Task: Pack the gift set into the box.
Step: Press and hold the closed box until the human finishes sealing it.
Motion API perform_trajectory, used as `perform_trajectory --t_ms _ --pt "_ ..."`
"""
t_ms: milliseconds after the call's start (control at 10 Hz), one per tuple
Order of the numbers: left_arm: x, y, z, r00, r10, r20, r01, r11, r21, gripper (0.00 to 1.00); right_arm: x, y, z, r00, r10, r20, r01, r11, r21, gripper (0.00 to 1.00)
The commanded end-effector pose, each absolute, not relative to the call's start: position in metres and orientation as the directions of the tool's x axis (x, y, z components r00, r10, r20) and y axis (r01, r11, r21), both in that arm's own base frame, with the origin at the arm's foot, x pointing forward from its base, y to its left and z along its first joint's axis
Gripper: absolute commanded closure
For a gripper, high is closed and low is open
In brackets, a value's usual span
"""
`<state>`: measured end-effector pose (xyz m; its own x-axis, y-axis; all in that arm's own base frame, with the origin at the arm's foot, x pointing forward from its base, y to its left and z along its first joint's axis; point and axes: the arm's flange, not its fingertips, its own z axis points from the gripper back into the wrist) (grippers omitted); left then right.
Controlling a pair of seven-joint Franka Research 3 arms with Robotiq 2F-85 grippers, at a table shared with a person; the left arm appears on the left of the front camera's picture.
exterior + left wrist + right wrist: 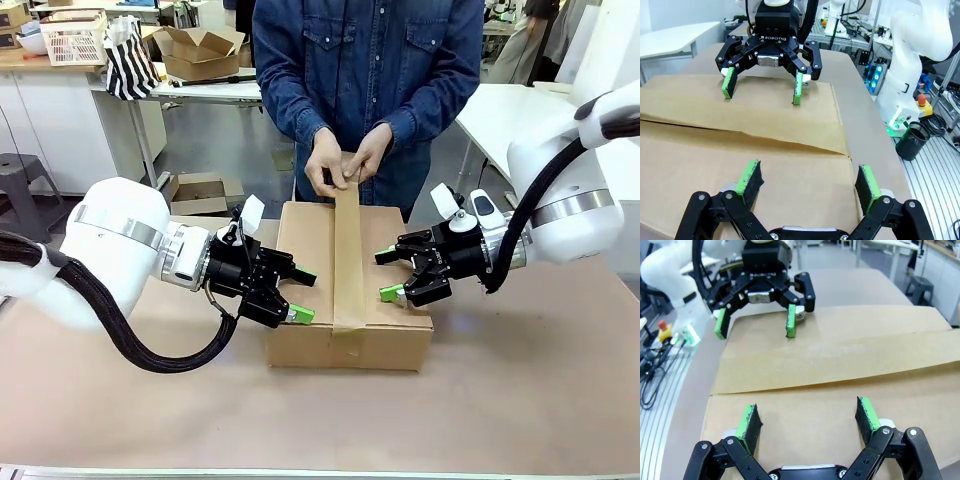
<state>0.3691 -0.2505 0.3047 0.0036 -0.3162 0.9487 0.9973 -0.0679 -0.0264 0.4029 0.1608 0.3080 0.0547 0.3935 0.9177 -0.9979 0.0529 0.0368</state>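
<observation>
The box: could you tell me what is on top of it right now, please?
A strip of brown tape runs along the closed box, its end held up by the person's hands at the far edge. Both open pincers, left and right, rest on the flaps. The contents are hidden.

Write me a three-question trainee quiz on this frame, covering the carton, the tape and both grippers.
1. True or false: the box has its top flaps closed.
2. Where are the person's hands? A. at the far end of the tape strip B. on the left gripper C. flat on the table
3. How do the left gripper and the right gripper stand relative to the box?

Key
1. True. The flaps lie flat, and the tape runs along the top and over the near edge.
2. A.
3. Both are open, one at each end of the box, pads at its top and facing each other.
</observation>
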Motion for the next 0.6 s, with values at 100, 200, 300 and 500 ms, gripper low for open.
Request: perform_trajectory --t_ms 100,200,300,500 --pt "0.3686 -0.2497 0.303 0.005 -0.318 0.948 0.997 -0.071 -0.029 0.0 0.4004 0.162 0.3057 0.066 0.39 0.918 -0.997 0.064 0.044 0.0" --pt "0.3686 -0.2497 0.303 0.005 -0.318 0.948 0.997 -0.071 -0.029 0.0 0.4004 0.162 0.3057 0.066 0.39 0.918 -0.997 0.064 0.044 0.0" --pt "0.3686 -0.2497 0.303 0.005 -0.318 0.948 0.997 -0.071 -0.029 0.0 0.4004 0.162 0.3057 0.066 0.39 0.918 -0.997 0.064 0.044 0.0" --pt "0.3686 -0.2497 0.303 0.005 -0.318 0.948 0.997 -0.071 -0.029 0.0 0.4004 0.162 0.3057 0.066 0.39 0.918 -0.997 0.064 0.044 0.0"
